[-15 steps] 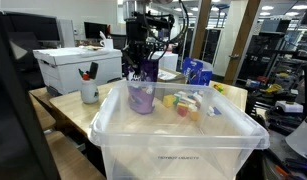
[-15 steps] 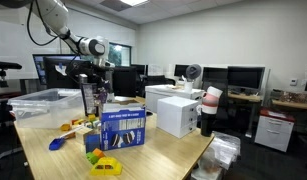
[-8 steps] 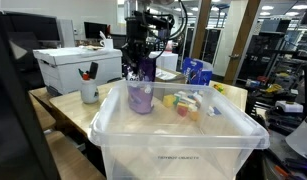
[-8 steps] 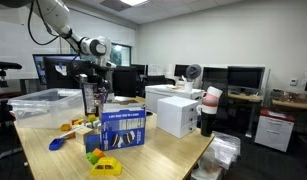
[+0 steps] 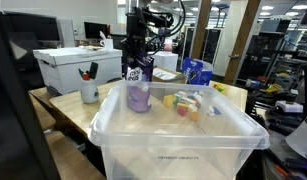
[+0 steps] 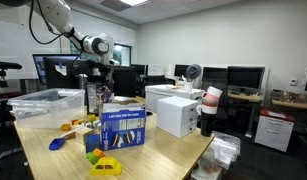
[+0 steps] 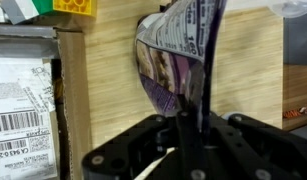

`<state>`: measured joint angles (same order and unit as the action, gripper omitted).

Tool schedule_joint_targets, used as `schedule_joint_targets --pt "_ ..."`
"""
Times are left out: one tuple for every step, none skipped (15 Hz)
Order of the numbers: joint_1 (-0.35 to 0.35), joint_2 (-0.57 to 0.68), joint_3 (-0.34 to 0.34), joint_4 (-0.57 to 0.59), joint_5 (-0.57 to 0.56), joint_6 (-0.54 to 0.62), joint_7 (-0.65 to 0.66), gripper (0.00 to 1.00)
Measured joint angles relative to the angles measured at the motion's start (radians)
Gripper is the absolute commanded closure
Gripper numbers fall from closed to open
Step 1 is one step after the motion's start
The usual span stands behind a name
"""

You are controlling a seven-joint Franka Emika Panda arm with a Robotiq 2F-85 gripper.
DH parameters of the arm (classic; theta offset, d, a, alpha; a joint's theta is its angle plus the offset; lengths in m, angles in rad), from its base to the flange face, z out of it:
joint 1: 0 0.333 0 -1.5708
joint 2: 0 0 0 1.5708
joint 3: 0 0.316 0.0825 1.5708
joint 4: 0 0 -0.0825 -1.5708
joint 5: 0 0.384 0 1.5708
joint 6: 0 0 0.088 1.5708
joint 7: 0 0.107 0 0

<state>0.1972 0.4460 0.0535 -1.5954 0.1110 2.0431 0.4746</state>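
Note:
My gripper [image 5: 141,60] is shut on the top edge of a purple printed pouch [image 5: 140,88], which hangs down from the fingers. In the wrist view the pouch [image 7: 176,62] dangles over the bare wooden tabletop [image 7: 103,90], with my gripper [image 7: 190,128] pinching its upper seam. The other exterior view shows the gripper [image 6: 96,82] above the table, between a clear bin and a blue box, with the pouch [image 6: 93,100] under it. The pouch's lower end is seen through the bin's wall.
A large clear plastic bin [image 5: 178,128] with several small coloured toys behind it stands in front. A white box [image 5: 78,68], a cup of pens [image 5: 89,92] and a blue carton [image 6: 118,128] stand around. A labelled cardboard box [image 7: 23,100] lies beside the pouch.
The gripper has lifted a little with the pouch hanging from it; the pouch now sits higher against the bin.

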Motion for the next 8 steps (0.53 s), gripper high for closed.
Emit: schedule_joint_targets --pt "0.000 -0.001 -0.001 0.004 0.000 0.003 0.000 0.96" --pt "0.000 -0.001 -0.002 0.008 0.000 0.004 0.000 0.96" --pt "0.000 -0.001 -0.003 0.013 0.000 0.006 0.000 0.96" --pt "0.000 -0.001 -0.003 0.015 0.000 0.007 0.000 0.96" --pt "0.000 -0.001 -0.003 0.017 0.000 0.008 0.000 0.96" --pt "0.000 -0.001 -0.003 0.018 0.000 0.008 0.001 0.96" --pt "0.000 -0.001 -0.004 0.020 0.000 0.008 0.001 0.96" --pt "0.000 -0.001 -0.004 0.022 0.000 0.009 0.001 0.96"
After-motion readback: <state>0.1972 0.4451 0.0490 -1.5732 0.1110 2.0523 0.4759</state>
